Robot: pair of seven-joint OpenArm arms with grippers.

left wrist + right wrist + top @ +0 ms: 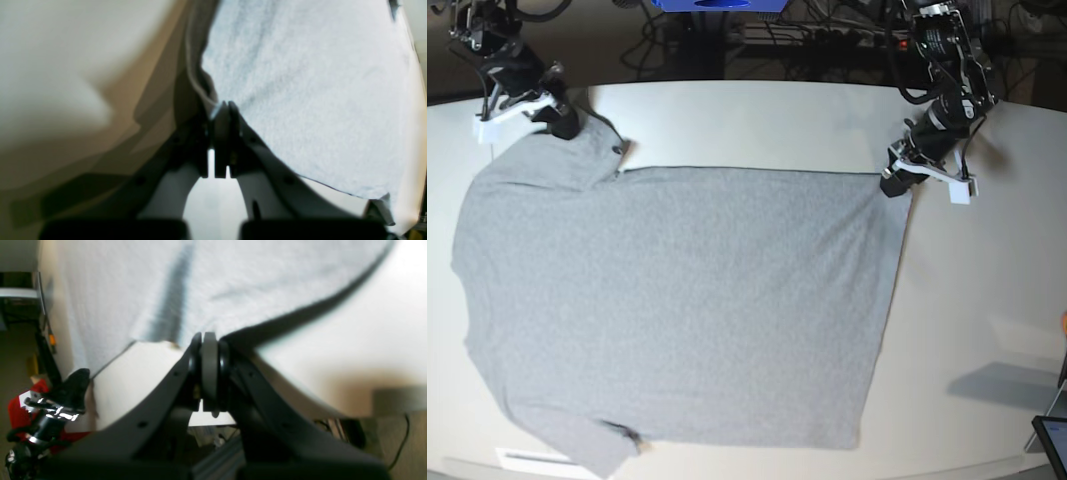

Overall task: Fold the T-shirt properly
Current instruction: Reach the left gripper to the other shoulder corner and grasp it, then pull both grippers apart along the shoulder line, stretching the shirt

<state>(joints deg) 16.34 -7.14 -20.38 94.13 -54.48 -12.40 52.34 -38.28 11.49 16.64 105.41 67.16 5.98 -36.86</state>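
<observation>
From the base view I see the whole grey T-shirt (677,310) lying flat on the white table (987,290), plain side up. The left gripper (895,182) sits at one top corner and the right gripper (562,122) at the sleeve corner. Only my wrist views show the jaws up close. The left gripper (223,108) is pinched tight on the cloth edge. The right gripper (209,340) is also squeezed closed on the cloth edge.
</observation>
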